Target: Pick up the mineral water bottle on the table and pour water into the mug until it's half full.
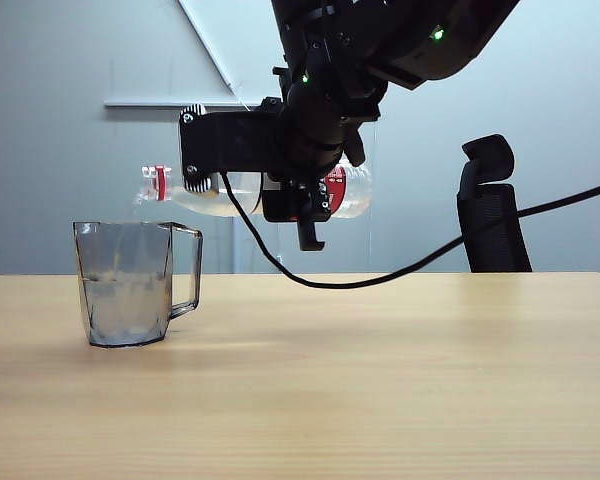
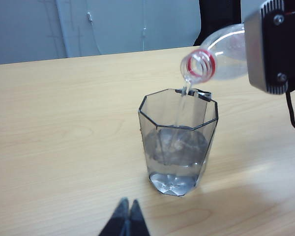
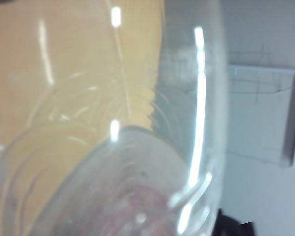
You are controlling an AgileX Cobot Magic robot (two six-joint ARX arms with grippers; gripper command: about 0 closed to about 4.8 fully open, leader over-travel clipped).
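Right pincer point(image 1: 298, 205) clamps the clear plastic mineral water bottle point(image 1: 230, 192) nearly level above the smoky-grey faceted mug point(image 1: 128, 285) on the pale wood worktop point(image 1: 380, 380). Water point(image 2: 179, 115) streams in (roughly half full): tip back now. Left pincer point(image 2: 126, 219) closed, empty, near mug.

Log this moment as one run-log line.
phase: pouring | right gripper: holds mineral water bottle tipped over mug | water: streaming in, about half | left gripper: shut, idle near mug
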